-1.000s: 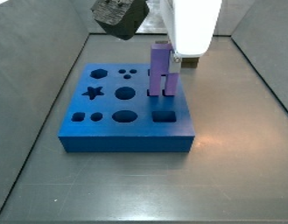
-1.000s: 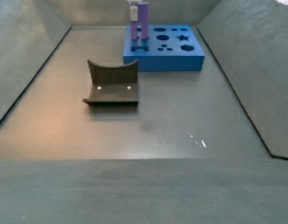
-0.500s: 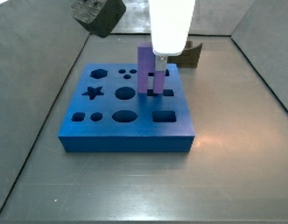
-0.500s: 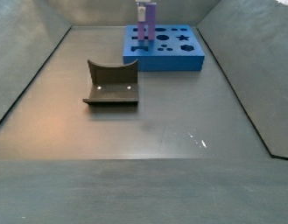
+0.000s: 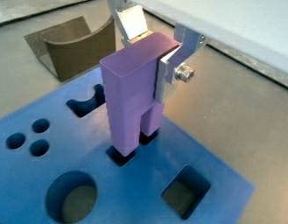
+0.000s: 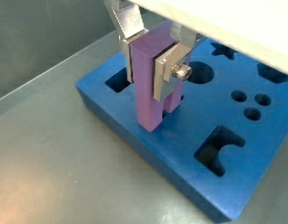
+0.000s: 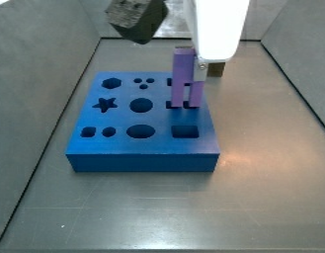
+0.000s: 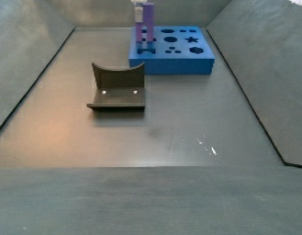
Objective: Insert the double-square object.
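Observation:
The double-square object (image 5: 132,101) is a tall purple peg of two joined square columns. It stands upright over the blue board (image 5: 228,179), and my gripper (image 5: 152,52) is shut on its upper part, with silver fingers (image 5: 171,72) pressed on both sides. Its two lower ends meet the board at a dark hole near the square hole (image 5: 185,191); how deep they sit I cannot tell. In both side views the peg (image 7: 186,79) (image 8: 143,29) stands at the board (image 7: 138,148) (image 8: 190,62) under the gripper (image 7: 198,61). It also shows in a wrist view (image 6: 151,87).
A dark curved block (image 8: 117,87) lies on the grey floor apart from the board and shows in a wrist view (image 5: 66,44). The board has star, round and small dot holes (image 7: 107,103). Slanted grey walls (image 8: 30,83) enclose the floor.
Half a second ago the gripper and peg were shifted sideways over the board. Now they are back where they were one second ago, the peg still gripped and upright.

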Robot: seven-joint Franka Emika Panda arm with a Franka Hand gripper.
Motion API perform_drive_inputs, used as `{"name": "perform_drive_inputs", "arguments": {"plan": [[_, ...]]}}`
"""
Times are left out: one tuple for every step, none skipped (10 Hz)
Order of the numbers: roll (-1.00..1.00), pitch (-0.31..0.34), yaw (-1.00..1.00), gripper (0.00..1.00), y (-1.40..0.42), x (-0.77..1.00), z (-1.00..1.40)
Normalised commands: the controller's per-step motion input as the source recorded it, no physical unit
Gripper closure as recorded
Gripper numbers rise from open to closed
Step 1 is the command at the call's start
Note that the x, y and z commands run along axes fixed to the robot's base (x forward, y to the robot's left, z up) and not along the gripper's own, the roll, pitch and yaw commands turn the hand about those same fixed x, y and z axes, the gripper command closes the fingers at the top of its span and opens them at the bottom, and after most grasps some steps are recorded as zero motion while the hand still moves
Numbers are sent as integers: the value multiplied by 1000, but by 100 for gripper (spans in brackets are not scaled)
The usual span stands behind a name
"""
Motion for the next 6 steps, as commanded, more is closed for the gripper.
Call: {"name": "perform_drive_inputs", "arguments": {"plan": [[0,-3,-174,100,-40,-23,-289],[13,0,-77,100,-46,-289,-220],[21,0,-77,100,0,-386,-163],[37,0,-46,100,0,-431,-117],[17,-3,0,100,0,-337,-169],[31,-26,0,100,0,-166,-271]]}}
